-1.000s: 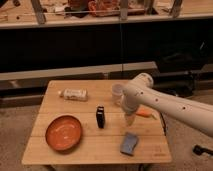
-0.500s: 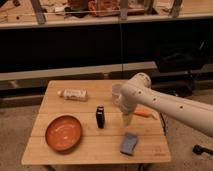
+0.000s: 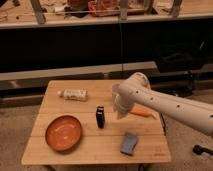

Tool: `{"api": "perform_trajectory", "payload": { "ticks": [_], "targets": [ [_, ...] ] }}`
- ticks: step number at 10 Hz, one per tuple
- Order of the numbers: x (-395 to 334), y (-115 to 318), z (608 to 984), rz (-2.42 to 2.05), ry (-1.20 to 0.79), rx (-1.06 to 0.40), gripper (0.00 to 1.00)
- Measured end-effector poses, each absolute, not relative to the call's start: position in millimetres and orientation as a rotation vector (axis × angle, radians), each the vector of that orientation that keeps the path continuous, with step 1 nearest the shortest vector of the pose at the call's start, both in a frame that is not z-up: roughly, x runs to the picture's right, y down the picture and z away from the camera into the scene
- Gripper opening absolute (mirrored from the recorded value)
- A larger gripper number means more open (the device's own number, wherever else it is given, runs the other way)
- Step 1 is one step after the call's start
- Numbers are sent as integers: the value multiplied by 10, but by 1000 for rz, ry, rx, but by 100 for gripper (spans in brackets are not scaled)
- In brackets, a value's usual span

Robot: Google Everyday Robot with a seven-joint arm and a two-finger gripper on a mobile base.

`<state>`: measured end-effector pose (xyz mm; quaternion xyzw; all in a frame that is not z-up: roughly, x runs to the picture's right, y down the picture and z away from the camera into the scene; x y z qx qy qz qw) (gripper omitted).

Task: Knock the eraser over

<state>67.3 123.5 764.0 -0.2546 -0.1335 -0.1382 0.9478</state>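
Note:
The eraser [image 3: 100, 117], a small black block, stands upright near the middle of the wooden table [image 3: 100, 150]. My white arm reaches in from the right and bends down over the table. The gripper [image 3: 121, 112] hangs well above the tabletop, a short way to the right of the eraser and apart from it. The arm's wrist covers most of a clear cup [image 3: 115, 93] behind the gripper.
A white bottle [image 3: 74, 94] lies on its side at the back left. An orange bowl [image 3: 63, 133] sits at the front left. A blue-grey sponge [image 3: 129, 143] lies at the front right. An orange object [image 3: 142, 113] lies right of the gripper. Dark shelving stands behind the table.
The arm and gripper have shifted slightly left, closer to the eraser. The eraser and the other objects have not moved.

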Motion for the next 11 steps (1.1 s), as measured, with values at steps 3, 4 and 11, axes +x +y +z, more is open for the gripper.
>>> {"api": "perform_trajectory", "payload": {
  "ticks": [3,4,11],
  "targets": [
    [593,1217,7663,-289,-287,-515,7],
    [524,1210,7674,-298,-298,-514,0],
    [314,1153,7709,-328,-334,-503,0]
  ]
}}
